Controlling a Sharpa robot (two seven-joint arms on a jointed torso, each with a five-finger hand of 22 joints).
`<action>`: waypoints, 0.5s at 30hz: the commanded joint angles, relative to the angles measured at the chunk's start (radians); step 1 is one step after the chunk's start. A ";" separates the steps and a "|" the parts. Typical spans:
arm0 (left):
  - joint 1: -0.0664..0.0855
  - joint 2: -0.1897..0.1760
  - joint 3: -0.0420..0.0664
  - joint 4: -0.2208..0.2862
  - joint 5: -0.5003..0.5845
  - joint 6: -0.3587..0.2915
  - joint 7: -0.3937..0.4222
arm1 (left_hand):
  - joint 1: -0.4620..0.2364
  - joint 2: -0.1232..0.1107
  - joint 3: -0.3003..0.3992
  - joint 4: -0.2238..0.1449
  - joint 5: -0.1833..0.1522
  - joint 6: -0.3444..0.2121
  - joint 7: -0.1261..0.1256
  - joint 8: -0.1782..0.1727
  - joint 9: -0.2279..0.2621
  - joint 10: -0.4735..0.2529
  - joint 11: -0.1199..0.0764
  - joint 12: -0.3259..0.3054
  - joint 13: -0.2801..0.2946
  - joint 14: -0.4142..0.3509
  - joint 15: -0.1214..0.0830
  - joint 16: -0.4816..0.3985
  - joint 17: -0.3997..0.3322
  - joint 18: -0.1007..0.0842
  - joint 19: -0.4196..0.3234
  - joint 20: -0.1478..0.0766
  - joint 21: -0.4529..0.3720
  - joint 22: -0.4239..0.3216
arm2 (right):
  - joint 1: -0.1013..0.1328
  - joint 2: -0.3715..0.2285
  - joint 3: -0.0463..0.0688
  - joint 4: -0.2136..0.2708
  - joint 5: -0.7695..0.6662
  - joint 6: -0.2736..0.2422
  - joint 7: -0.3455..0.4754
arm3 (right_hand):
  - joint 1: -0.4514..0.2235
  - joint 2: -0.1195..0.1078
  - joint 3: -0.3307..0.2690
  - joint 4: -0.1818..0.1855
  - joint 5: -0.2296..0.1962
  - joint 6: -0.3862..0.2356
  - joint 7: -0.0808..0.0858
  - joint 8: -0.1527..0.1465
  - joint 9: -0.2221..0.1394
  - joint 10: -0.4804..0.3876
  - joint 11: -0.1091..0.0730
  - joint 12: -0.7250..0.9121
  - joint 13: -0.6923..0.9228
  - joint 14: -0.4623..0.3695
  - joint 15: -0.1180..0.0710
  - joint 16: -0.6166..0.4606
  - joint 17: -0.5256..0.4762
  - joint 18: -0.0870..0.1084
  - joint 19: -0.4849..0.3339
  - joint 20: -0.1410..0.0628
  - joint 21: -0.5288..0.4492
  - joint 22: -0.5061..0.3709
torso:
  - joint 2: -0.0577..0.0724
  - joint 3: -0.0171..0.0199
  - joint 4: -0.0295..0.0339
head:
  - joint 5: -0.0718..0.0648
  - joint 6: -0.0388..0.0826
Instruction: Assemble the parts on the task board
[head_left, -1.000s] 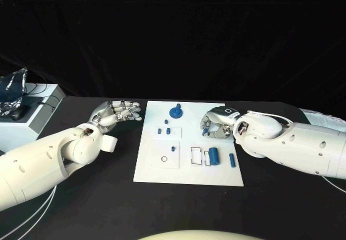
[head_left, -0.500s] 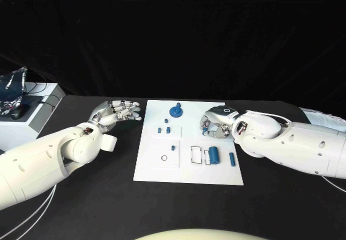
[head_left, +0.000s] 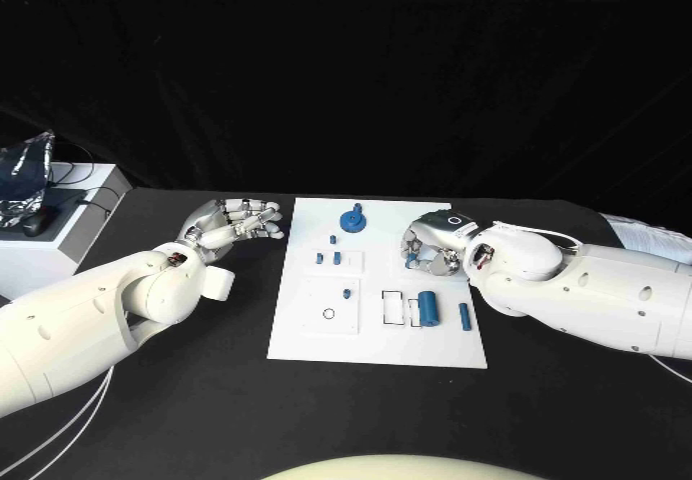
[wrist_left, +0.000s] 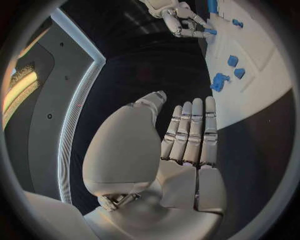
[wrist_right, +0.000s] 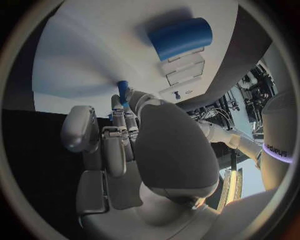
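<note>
Head view: right hand (head_left: 433, 245) pinches small blue part (wrist_right: 123, 90) over task board (head_left: 378, 340); left hand (head_left: 231, 224) empty, fingers apart.

Left arm reaching in, left hand (head_left: 231, 224) hovering with fingers (wrist_left: 190, 131) straight, side by side and holding nothing, right arm bending in, right hand (head_left: 431, 247) curling down, pinching a small blue part (wrist_right: 122, 90) at its fingertips

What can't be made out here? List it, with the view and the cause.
- Whether the right robot hand fully grips the small blue part: in the head view the fingers cover it; in the right wrist view only its tip clears the fingertips.
- The shapes of the small parts on the task board: too small in the head view.
- The blue cylinder: blurred in the right wrist view.
</note>
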 joint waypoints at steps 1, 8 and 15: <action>0.000 0.001 0.001 0.001 0.006 0.010 0.004 | -0.002 0.011 -0.001 0.007 -0.003 0.000 0.008 0.005 -0.001 -0.001 0.005 -0.005 -0.001 0.002 0.003 -0.003 0.001 0.011 0.007 0.001 -0.006 -0.002 | 0.001 -0.005 0.002 0.007 -0.016 -0.032 -0.023 | -0.002 0.012 0.079 -0.080 0.002 0.008 0.000 0.006 0.003 0.054 -0.048 0.001 0.007 0.068 -0.008 0.004 0.071 -0.016 -0.002 -0.005 0.003 0.077 | 0.000 0.0004 -0.0005 | 0.001 0.000; 0.000 0.001 0.001 -0.004 0.006 0.010 0.001 | -0.001 0.012 -0.001 0.008 -0.003 -0.001 0.008 0.005 -0.001 -0.003 0.005 -0.006 -0.001 0.002 0.003 -0.003 0.001 0.011 0.008 0.001 -0.008 -0.002 | 0.000 -0.022 0.016 0.041 0.042 -0.052 -0.021 | -0.005 0.012 0.080 -0.082 0.002 0.008 0.000 0.007 0.004 0.055 -0.048 0.000 0.007 0.067 -0.008 0.003 0.070 -0.016 -0.002 -0.005 0.001 0.076 | 0.000 0.0009 -0.0005 | 0.003 0.001; 0.000 0.002 0.001 -0.009 0.006 0.012 0.000 | -0.001 0.012 -0.001 0.008 -0.003 -0.001 0.008 0.005 -0.001 -0.004 0.006 -0.006 -0.001 0.002 0.003 -0.003 0.002 0.011 0.008 0.001 -0.008 -0.002 | 0.019 -0.049 0.038 0.092 0.090 -0.054 -0.025 | -0.007 0.012 0.084 -0.085 0.003 0.006 0.000 0.008 0.005 0.054 -0.048 -0.002 0.006 0.067 -0.008 0.003 0.069 -0.016 -0.002 -0.006 0.003 0.077 | -0.001 0.0000 -0.0018 | 0.005 0.002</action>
